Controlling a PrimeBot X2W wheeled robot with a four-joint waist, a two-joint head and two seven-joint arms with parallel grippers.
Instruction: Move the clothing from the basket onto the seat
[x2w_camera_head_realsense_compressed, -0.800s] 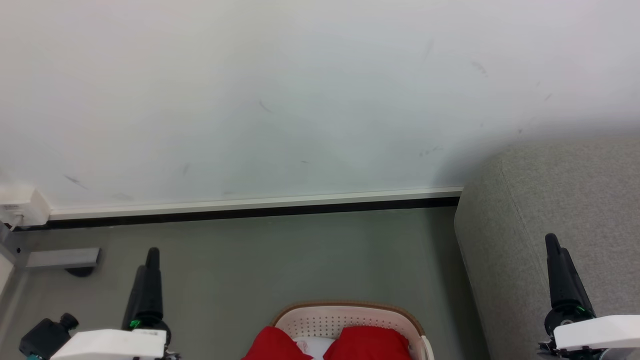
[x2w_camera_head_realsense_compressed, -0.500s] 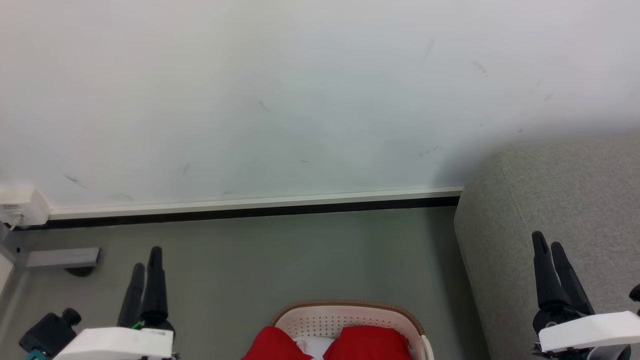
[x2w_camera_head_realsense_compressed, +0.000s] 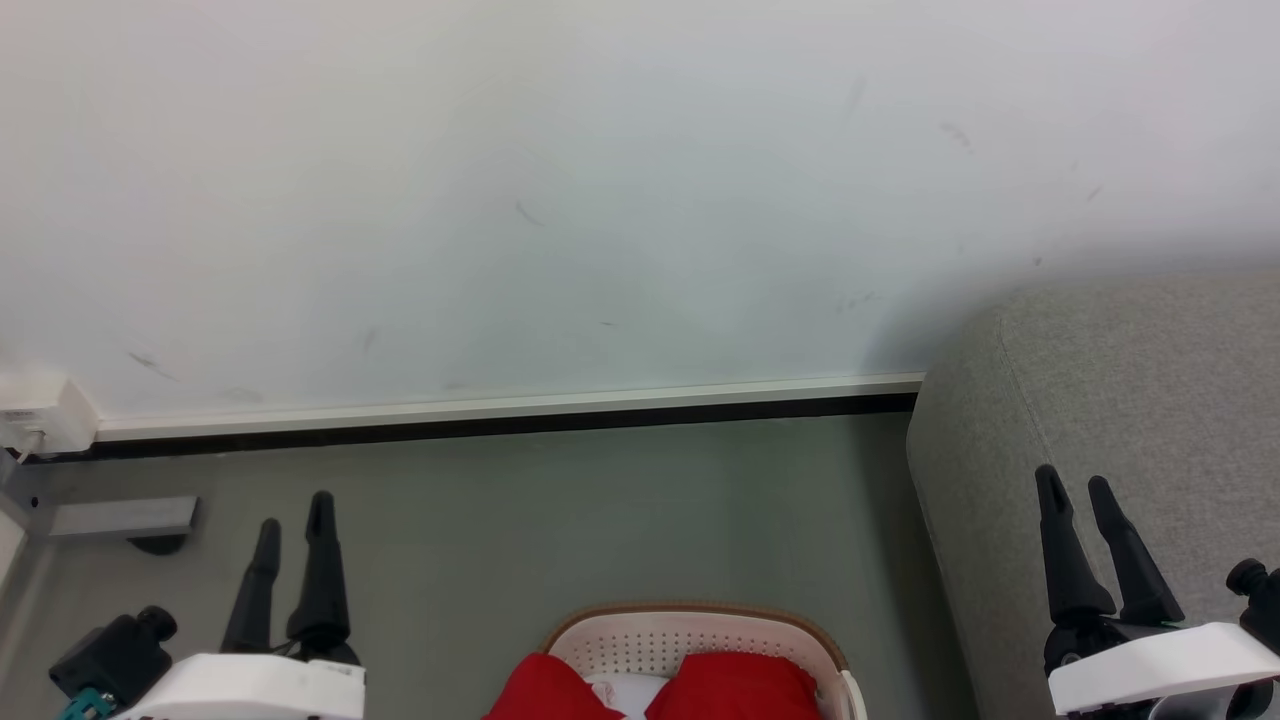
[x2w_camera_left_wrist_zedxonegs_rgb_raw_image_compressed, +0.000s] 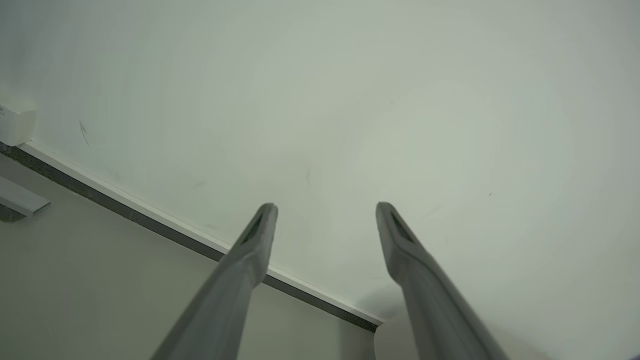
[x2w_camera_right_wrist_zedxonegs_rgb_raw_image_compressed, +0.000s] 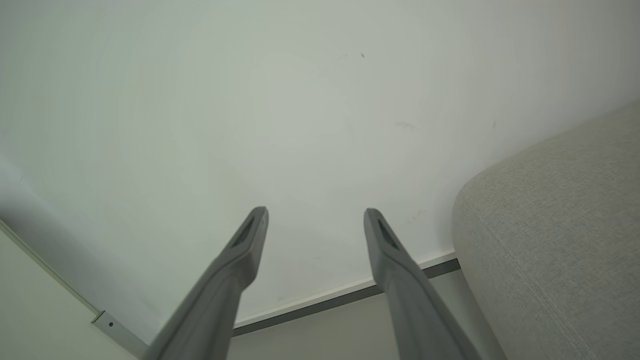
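Note:
The basket (x2w_camera_head_realsense_compressed: 690, 625), white with a brown rim, sits on the floor at the bottom middle of the head view. Red clothing (x2w_camera_head_realsense_compressed: 740, 688) lies heaped in it, with a pale sheet between two red folds. The grey seat (x2w_camera_head_realsense_compressed: 1130, 400) fills the right side, and its rounded corner (x2w_camera_right_wrist_zedxonegs_rgb_raw_image_compressed: 550, 225) rises at the right of the right wrist view. My left gripper (x2w_camera_head_realsense_compressed: 294, 512) stands open at the lower left, over bare floor. My right gripper (x2w_camera_head_realsense_compressed: 1074, 484) stands open at the lower right, in front of the seat. Both wrist views show spread fingers (x2w_camera_left_wrist_zedxonegs_rgb_raw_image_compressed: 255, 240) (x2w_camera_right_wrist_zedxonegs_rgb_raw_image_compressed: 250, 240) holding nothing.
A white wall with a dark baseboard (x2w_camera_head_realsense_compressed: 500, 422) runs across behind the basket. A white box (x2w_camera_head_realsense_compressed: 40, 410) and a grey metal bar (x2w_camera_head_realsense_compressed: 120, 517) sit at the far left by the wall. Grey floor (x2w_camera_head_realsense_compressed: 600, 520) lies between basket and wall.
Both grippers have turned about their wrists, so their two fingers now show side by side and apart. The right gripper has shifted slightly left. Basket and clothing have not moved.

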